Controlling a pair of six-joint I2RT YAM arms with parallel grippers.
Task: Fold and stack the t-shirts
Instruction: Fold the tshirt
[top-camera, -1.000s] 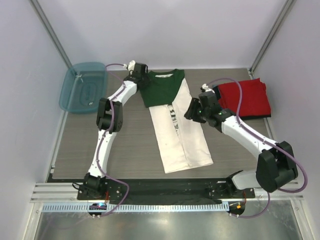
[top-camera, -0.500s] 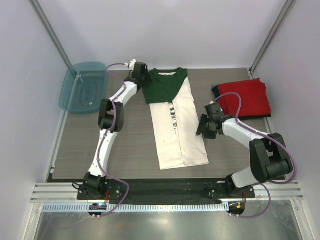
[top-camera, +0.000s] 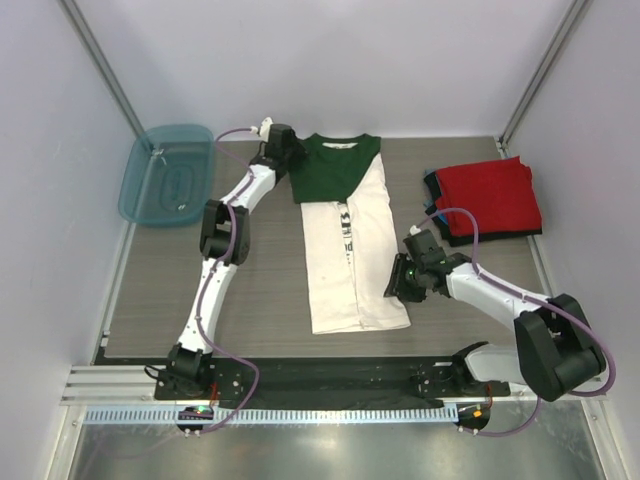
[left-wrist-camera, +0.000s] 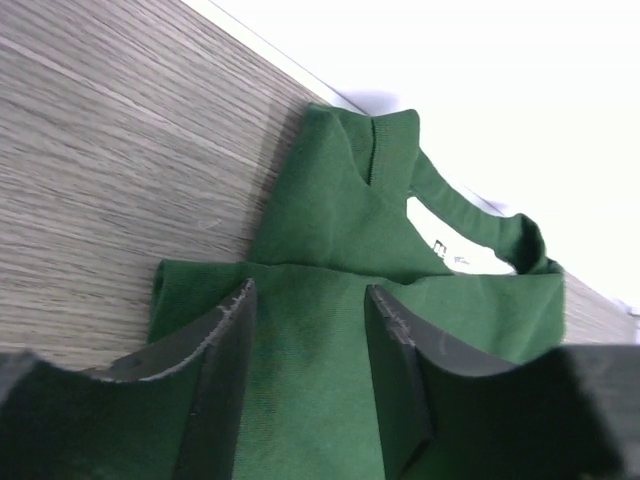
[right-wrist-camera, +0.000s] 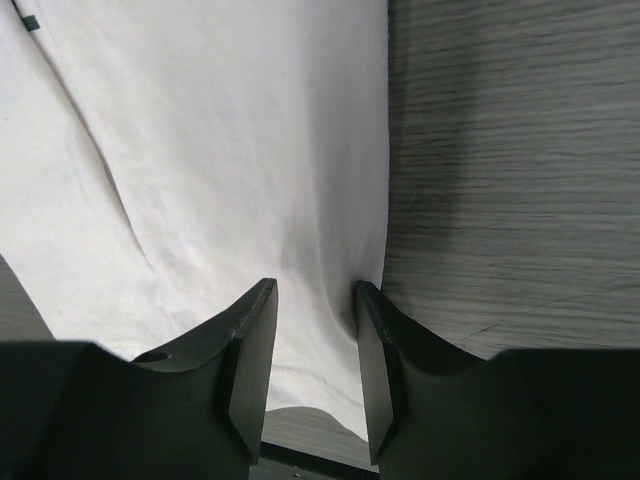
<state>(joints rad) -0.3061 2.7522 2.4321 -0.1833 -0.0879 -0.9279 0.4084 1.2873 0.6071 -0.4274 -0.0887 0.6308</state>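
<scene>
1. Left gripper (top-camera: 292, 160) is open over the shirt (top-camera: 345, 270), lying mid-table (top-camera: 150, 280), at its 11 o'clock shoulder; right gripper (top-camera: 396, 288) straddles the 4 o'clock hem.
2. A slipping grip or uneven pull could skew the folds.

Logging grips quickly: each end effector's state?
Left end effector: open over the t-shirt, green top.
Right end effector: part open around its white edge.

You have a white t-shirt (top-camera: 350, 270) at the frame's centre, folded lengthwise into a narrow upright strip. Its dark green sleeves and collar are at the upper end, and black print runs down its middle. At upper right, a folded red t-shirt (top-camera: 490, 195) lies flat atop darker folded shirts (top-camera: 434, 192), whose edges peek out.
</scene>
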